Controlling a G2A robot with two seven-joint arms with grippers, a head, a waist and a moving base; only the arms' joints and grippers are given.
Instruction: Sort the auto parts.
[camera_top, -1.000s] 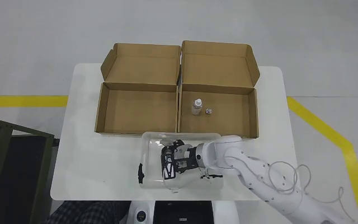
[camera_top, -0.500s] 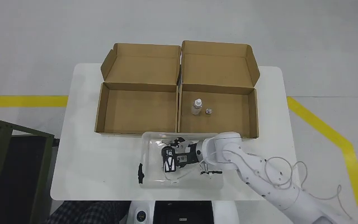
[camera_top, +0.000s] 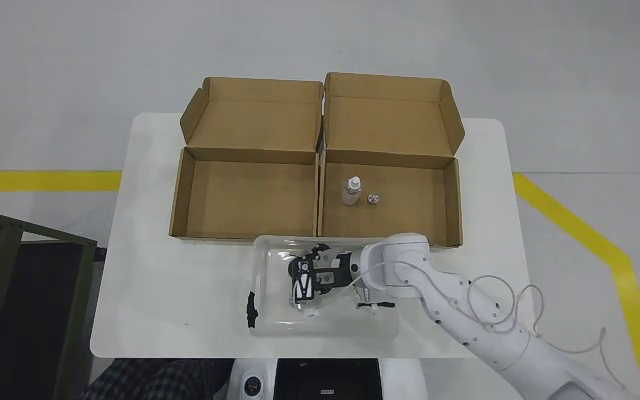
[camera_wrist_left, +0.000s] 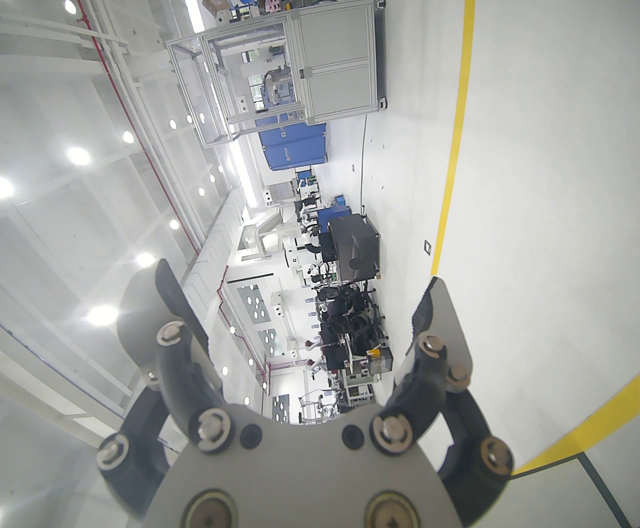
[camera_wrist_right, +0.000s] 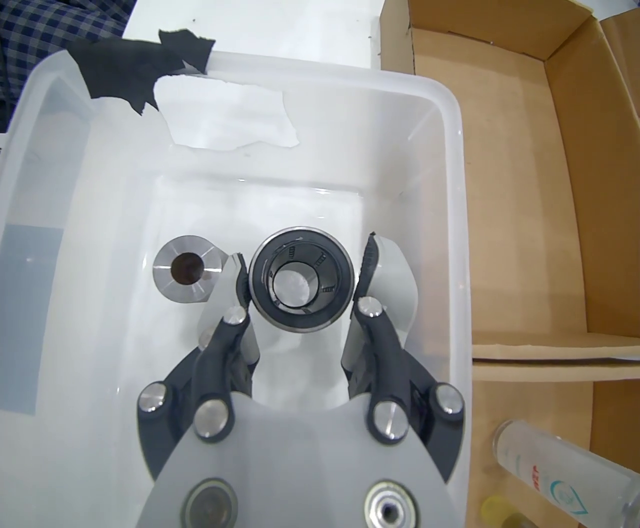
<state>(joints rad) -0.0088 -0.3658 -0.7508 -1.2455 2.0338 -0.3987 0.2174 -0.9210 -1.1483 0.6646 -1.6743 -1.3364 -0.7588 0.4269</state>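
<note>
While left hand (camera_wrist_left: 300, 278) gapes wide, right hand (camera_wrist_right: 305, 254) grips black bearing (camera_wrist_right: 301, 320) in clear bin (camera_wrist_right: 457, 150).

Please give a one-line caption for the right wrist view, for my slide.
In the clear plastic bin, the right gripper grips an upright black bearing beside a silver metal part.

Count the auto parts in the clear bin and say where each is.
2. A black ring sits inside the right claw; a silver cylinder lies just beside it. More may hide under the claw.
</note>
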